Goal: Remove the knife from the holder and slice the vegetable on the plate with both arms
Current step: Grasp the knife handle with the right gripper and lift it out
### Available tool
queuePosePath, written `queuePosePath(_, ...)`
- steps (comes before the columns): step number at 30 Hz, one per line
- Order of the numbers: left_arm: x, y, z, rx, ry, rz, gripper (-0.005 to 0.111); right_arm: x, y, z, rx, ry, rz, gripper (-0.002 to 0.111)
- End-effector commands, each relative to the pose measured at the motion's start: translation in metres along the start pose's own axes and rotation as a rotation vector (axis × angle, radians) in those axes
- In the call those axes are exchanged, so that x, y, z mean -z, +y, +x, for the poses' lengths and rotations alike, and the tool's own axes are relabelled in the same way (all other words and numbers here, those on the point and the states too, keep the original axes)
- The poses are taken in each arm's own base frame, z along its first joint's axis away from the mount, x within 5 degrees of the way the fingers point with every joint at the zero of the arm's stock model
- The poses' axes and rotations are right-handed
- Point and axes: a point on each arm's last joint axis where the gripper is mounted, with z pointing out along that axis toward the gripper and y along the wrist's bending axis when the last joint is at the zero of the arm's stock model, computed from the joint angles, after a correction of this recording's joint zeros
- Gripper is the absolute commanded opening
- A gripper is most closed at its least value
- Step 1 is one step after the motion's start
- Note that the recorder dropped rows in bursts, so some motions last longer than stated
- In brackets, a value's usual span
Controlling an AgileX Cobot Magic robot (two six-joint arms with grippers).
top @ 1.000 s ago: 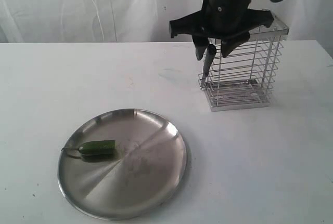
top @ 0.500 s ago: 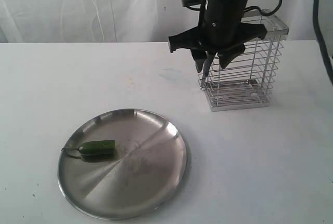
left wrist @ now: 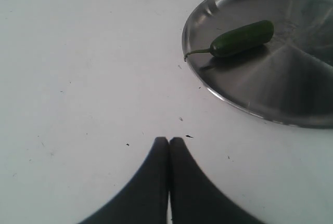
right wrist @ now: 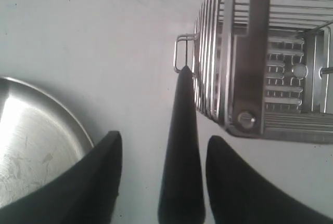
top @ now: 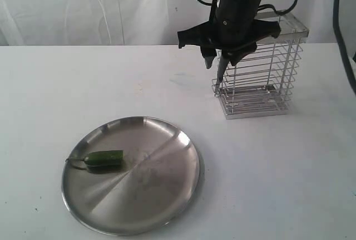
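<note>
My right gripper [top: 222, 58] hangs just left of the wire holder [top: 261, 78], still open around the knife's handle and closing. The dark handle sticks up from the loop on the holder's side. In the right wrist view the knife [right wrist: 183, 130] runs out between my two fingers toward the holder [right wrist: 260, 52]; its handle is in plain view. The green vegetable [top: 104, 158] lies on the left part of the steel plate [top: 183, 179]. The left gripper [left wrist: 169, 139] is shut and empty over bare table, short of the plate [left wrist: 250, 94] and the vegetable [left wrist: 242, 38]. It does not show in the exterior view.
The white table [top: 289, 184] carries only the plate and the holder. A white curtain [top: 83, 6] hangs behind the table's far edge. A black cable [top: 342, 23] of the right arm drops at the far right.
The right arm has shifted slightly left and down beside the holder. Plate and vegetable have not moved.
</note>
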Motion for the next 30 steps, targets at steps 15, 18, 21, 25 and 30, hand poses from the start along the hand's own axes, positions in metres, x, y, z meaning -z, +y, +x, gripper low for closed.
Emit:
queuePosePath(15,0.0,-0.001,0.001,0.005,0.007,0.009,0.0,-0.002,-0.009,-0.003,0.003,-0.027,0.084,0.0)
queuePosePath(18,0.0,-0.001,0.001,0.005,0.007,0.009,0.0,0.003,-0.01,-0.002,0.0,-0.016,0.091,0.0)
queuePosePath(21,0.0,-0.001,0.001,0.005,0.007,0.009,0.0,0.013,-0.013,0.0,-0.006,-0.009,0.096,0.0)
queuePosePath(25,0.0,-0.001,0.001,0.005,0.007,0.009,0.0,0.032,-0.017,0.002,-0.015,-0.031,0.091,0.0)
queuePosePath(30,0.0,-0.001,0.001,0.005,0.007,0.009,0.0,0.056,-0.021,0.003,-0.026,-0.082,0.074,0.0)
